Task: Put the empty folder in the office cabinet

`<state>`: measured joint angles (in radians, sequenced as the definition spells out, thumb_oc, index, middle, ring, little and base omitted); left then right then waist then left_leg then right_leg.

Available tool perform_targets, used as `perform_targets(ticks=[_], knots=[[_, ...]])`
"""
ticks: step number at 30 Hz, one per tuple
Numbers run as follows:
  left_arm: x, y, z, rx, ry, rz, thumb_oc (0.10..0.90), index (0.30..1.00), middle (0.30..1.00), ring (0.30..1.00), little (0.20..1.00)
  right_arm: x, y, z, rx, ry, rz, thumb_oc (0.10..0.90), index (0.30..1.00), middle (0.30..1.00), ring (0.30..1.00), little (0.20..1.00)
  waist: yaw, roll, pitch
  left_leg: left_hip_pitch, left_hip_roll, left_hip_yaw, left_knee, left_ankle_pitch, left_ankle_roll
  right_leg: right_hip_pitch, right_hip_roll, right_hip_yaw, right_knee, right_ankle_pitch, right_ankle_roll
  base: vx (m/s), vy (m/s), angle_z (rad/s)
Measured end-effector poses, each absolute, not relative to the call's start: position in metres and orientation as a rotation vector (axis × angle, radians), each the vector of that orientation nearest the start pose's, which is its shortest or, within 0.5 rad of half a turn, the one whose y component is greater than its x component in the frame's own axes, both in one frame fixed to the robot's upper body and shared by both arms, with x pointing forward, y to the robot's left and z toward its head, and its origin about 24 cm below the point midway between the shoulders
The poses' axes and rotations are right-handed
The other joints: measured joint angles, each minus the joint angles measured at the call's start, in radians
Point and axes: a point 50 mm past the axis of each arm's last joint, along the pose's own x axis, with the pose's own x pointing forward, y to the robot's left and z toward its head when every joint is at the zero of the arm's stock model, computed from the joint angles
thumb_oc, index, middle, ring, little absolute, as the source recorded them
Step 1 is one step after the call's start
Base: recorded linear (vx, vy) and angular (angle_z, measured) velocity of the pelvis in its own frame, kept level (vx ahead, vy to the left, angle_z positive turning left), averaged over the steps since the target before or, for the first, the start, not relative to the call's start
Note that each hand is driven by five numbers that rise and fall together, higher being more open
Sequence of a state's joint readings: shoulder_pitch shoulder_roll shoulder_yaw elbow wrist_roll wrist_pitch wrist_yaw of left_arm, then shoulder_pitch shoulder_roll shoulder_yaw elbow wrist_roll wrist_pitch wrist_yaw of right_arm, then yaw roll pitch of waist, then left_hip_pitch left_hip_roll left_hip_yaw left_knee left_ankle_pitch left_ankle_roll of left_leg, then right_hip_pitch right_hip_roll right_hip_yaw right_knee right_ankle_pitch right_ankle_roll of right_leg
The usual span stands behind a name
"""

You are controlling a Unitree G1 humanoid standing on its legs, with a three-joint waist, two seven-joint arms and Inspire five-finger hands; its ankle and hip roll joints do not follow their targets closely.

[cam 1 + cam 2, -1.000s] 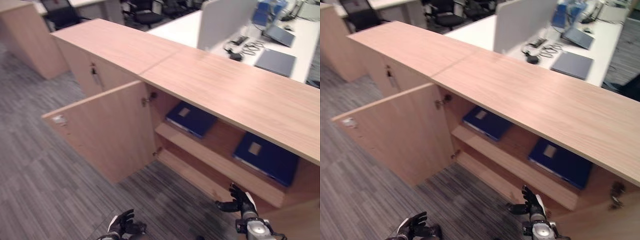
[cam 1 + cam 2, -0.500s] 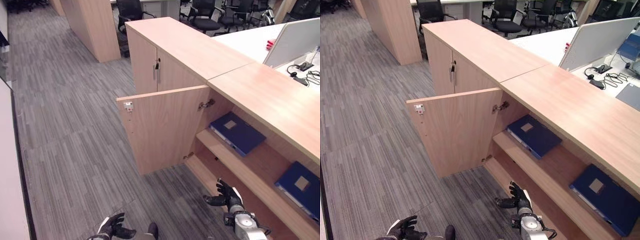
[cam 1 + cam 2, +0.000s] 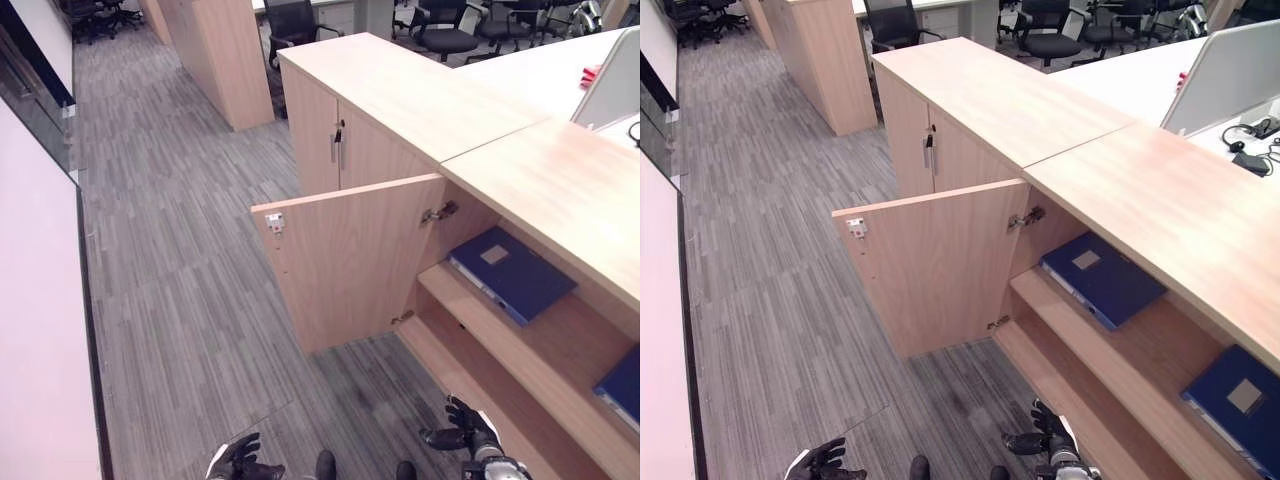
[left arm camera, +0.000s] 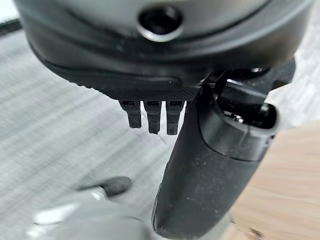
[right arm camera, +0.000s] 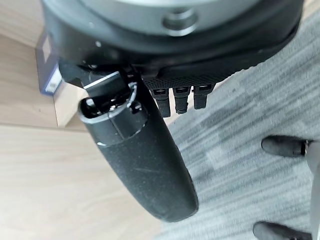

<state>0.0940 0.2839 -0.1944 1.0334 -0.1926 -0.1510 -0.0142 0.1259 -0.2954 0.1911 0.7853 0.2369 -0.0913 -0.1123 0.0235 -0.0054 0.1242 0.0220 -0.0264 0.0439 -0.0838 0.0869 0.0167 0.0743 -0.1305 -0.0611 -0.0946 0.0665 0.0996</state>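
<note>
Both hands hung low, fingers relaxed and empty: left hand, right hand. Well beyond them, a flat blue folder lay on the wood-grain cabinet shelf (door ajar).

Even, bright indoor light falls from above, leaving the cabinet top pale and faintly glossy. The shelf beneath it sits in soft shade. The carpet shows little shadow. Straight cabinet edges bow slightly toward the frame borders. In the left wrist view, the floor behind the hand is blurred.
</note>
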Motion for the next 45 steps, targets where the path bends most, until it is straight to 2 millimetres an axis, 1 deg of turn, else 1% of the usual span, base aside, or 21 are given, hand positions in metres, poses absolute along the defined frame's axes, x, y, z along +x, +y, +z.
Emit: perform_targets(ticks=[4,9,13,14,15,16,18,19,20,21,22,24,26,28,30,32,35,37,38,41,45], knots=[[0.112,0.232,-0.144,0.168,0.954,0.051,0.8,0.9,0.9,0.9,0.9,0.13,-0.232,-0.126,-0.168,0.84,-0.152,0.8,0.9,0.9,0.9,0.9,-0.02,-0.017,-0.021,0.025,0.011,0.0,0.0,-0.001,0.0,0.024,0.011,-0.002,0.0,-0.008,-0.009,0.04,-0.014,-0.02],[0.129,0.23,-0.135,0.089,0.873,0.092,0.8,0.9,0.9,0.9,0.9,0.123,-0.231,-0.128,-0.157,0.859,-0.16,0.8,0.9,0.9,0.9,0.9,-0.021,-0.018,-0.033,0.038,0.015,0.002,0.0,-0.012,-0.008,0.036,0.013,-0.001,0.0,-0.014,-0.01,0.0,-0.002,-0.01],[0.146,0.233,-0.126,-0.009,0.794,0.171,0.8,0.9,0.9,0.9,0.9,0.12,-0.23,-0.131,-0.151,0.875,-0.158,0.8,0.9,0.9,0.9,0.9,-0.018,-0.018,-0.036,0.046,0.015,0.001,0.0,-0.014,-0.012,0.04,0.014,0.0,0.0,-0.014,-0.01,0.0,0.0,0.0],[0.159,0.24,-0.119,-0.038,0.765,0.205,0.8,0.9,0.9,0.9,0.9,0.12,-0.23,-0.131,-0.153,0.875,-0.154,0.8,0.9,0.9,0.9,0.9,-0.026,-0.02,-0.044,0.049,0.015,0.003,0.0,-0.014,-0.012,0.039,0.014,0.008,0.0,-0.022,-0.011,0.0,0.0,0.0],[0.168,0.245,-0.114,-0.04,0.744,0.217,0.8,0.9,0.9,0.9,0.9,0.122,-0.229,-0.13,-0.153,0.874,-0.149,0.8,0.9,0.9,0.9,0.9,-0.024,-0.023,-0.046,0.046,0.017,0.004,-0.001,-0.017,-0.008,0.037,0.016,0.006,0.0,-0.02,-0.011,0.01,0.017,-0.07],[0.184,0.255,-0.103,-0.05,0.687,0.26,0.8,0.9,0.9,0.9,0.9,0.123,-0.228,-0.13,-0.155,0.869,-0.142,0.8,0.9,0.9,0.9,0.9,-0.026,-0.028,-0.049,0.048,0.019,0.007,-0.001,-0.016,-0.009,0.036,0.018,0.013,0.0,-0.019,-0.012,0.01,0.019,-0.06],[0.207,0.272,-0.084,-0.032,0.611,0.302,0.8,0.9,0.9,0.9,0.9,0.123,-0.228,-0.129,-0.156,0.865,-0.136,0.8,0.9,0.9,0.9,0.9,-0.03,-0.036,-0.054,0.049,0.023,0.01,-0.001,-0.015,-0.011,0.036,0.021,0.017,0.0,-0.017,-0.014,0.01,0.016,-0.07],[0.226,0.292,-0.063,0.005,0.541,0.337,0.8,0.9,0.9,0.9,0.9,0.125,-0.227,-0.128,-0.166,0.857,-0.113,0.8,0.9,0.9,0.9,0.9,-0.044,-0.042,-0.058,0.049,0.025,0.013,-0.001,-0.015,-0.011,0.035,0.023,0.019,0.0,-0.016,-0.015,0.0,0.014,-0.07],[0.234,0.303,-0.052,0.01,0.505,0.362,0.8,0.9,0.9,0.9,0.9,0.126,-0.227,-0.127,-0.173,0.85,-0.098,0.8,0.9,0.9,0.9,0.9,-0.054,-0.044,-0.059,0.049,0.026,0.014,-0.001,-0.015,-0.011,0.035,0.024,0.02,0.0,-0.015,-0.015,0.0,0.009,-0.12],[0.259,0.331,-0.012,0.014,0.37,0.455,0.8,0.9,0.9,0.9,0.9,0.126,-0.227,-0.125,-0.18,0.84,-0.067,0.8,0.9,0.9,0.9,0.9,-0.067,-0.051,-0.063,0.049,0.028,0.021,-0.001,-0.014,-0.011,0.037,0.025,0.024,0.0,-0.006,-0.01,0.0,0.016,-0.13],[0.269,0.342,0.008,0.007,0.285,0.504,0.8,0.9,0.9,0.9,0.9,0.125,-0.228,-0.125,-0.182,0.842,-0.068,0.8,0.9,0.9,0.9,0.9,-0.071,-0.053,-0.064,0.05,0.029,0.025,-0.001,-0.011,-0.015,0.037,0.024,0.026,0.0,-0.005,-0.008,0.0,0.008,-0.14],[0.289,0.359,0.046,-0.003,0.169,0.559,0.8,0.9,0.9,0.9,0.9,0.122,-0.23,-0.126,-0.184,0.854,-0.065,0.8,0.9,0.9,0.9,0.9,-0.077,-0.054,-0.068,0.054,0.028,0.033,-0.001,-0.011,-0.015,0.037,0.024,0.028,0.0,-0.002,-0.011,0.0,0.011,-0.08],[0.299,0.365,0.067,-0.016,0.097,0.589,0.8,0.9,0.9,0.9,0.9,0.118,-0.23,-0.127,-0.182,0.864,-0.062,0.8,0.9,0.9,0.9,0.9,-0.08,-0.051,-0.069,0.058,0.028,0.036,-0.001,-0.011,-0.012,0.038,0.024,0.031,0.0,0.0,-0.012,-0.01,0.022,-0.05],[0.304,0.374,0.084,-0.011,0.064,0.609,0.8,0.9,0.9,0.9,0.9,0.116,-0.229,-0.128,-0.178,0.871,-0.05,0.8,0.9,0.9,0.9,0.9,-0.096,-0.051,-0.07,0.059,0.029,0.038,-0.001,-0.009,-0.009,0.035,0.025,0.032,0.0,0.0,-0.012,0.0,0.0,0.0],[0.303,0.382,0.091,0.004,0.056,0.632,0.8,0.9,0.9,0.9,0.9,0.115,-0.229,-0.128,-0.175,0.872,-0.042,0.8,0.9,0.9,0.9,0.9,-0.107,-0.051,-0.07,0.063,0.032,0.05,-0.001,-0.009,-0.01,0.033,0.028,0.042,0.003,0.001,-0.012,-0.01,0.029,-0.15],[0.303,0.388,0.1,0.045,0.054,0.63,0.8,0.9,0.9,0.9,0.9,0.112,-0.228,-0.129,-0.172,0.882,-0.036,0.8,0.9,0.9,0.9,0.9,-0.108,-0.056,-0.071,0.064,0.036,0.063,-0.001,-0.012,-0.013,0.029,0.032,0.055,0.003,0.003,-0.014,-0.02,0.024,-0.21],[0.307,0.386,0.106,0.053,0.039,0.619,0.8,0.9,0.9,0.9,0.9,0.109,-0.229,-0.13,-0.172,0.893,-0.033,0.8,0.9,0.9,0.9,0.9,-0.109,-0.058,-0.072,0.064,0.039,0.064,-0.001,-0.015,-0.017,0.026,0.035,0.056,0.005,0.003,-0.014,-0.02,0.02,-0.04],[0.31,0.383,0.108,0.069,0.041,0.603,0.8,0.9,0.9,0.9,0.9,0.109,-0.229,-0.13,-0.17,0.894,-0.03,0.8,0.9,0.9,0.9,0.9,-0.114,-0.059,-0.072,0.061,0.041,0.067,-0.001,-0.019,-0.025,0.021,0.037,0.059,0.005,0.0,-0.011,-0.02,0.03,-0.04],[0.316,0.376,0.109,0.107,0.048,0.568,0.8,0.9,0.9,0.9,0.9,0.109,-0.23,-0.131,-0.171,0.898,-0.031,0.8,0.9,0.9,0.9,0.9,-0.112,-0.061,-0.072,0.058,0.042,0.067,-0.001,-0.018,-0.026,0.018,0.038,0.062,0.006,0.0,-0.011,0.0,0.0,0.0],[0.322,0.368,0.109,0.139,0.059,0.52,0.8,0.9,0.9,0.9,0.9,0.11,-0.229,-0.13,-0.171,0.895,-0.03,0.8,0.9,0.9,0.9,0.9,-0.116,-0.064,-0.074,0.054,0.042,0.074,-0.001,-0.018,-0.027,0.009,0.039,0.071,0.006,0.002,-0.01,-0.01,0.029,-0.07],[0.329,0.357,0.108,0.152,0.066,0.479,0.8,0.9,0.9,0.9,0.9,0.112,-0.228,-0.13,-0.174,0.89,-0.022,0.8,0.9,0.9,0.9,0.9,-0.132,-0.079,-0.076,0.049,0.042,0.084,-0.001,-0.017,-0.025,0.002,0.038,0.079,0.007,0.006,-0.008,0.0,0.025,-0.07]])
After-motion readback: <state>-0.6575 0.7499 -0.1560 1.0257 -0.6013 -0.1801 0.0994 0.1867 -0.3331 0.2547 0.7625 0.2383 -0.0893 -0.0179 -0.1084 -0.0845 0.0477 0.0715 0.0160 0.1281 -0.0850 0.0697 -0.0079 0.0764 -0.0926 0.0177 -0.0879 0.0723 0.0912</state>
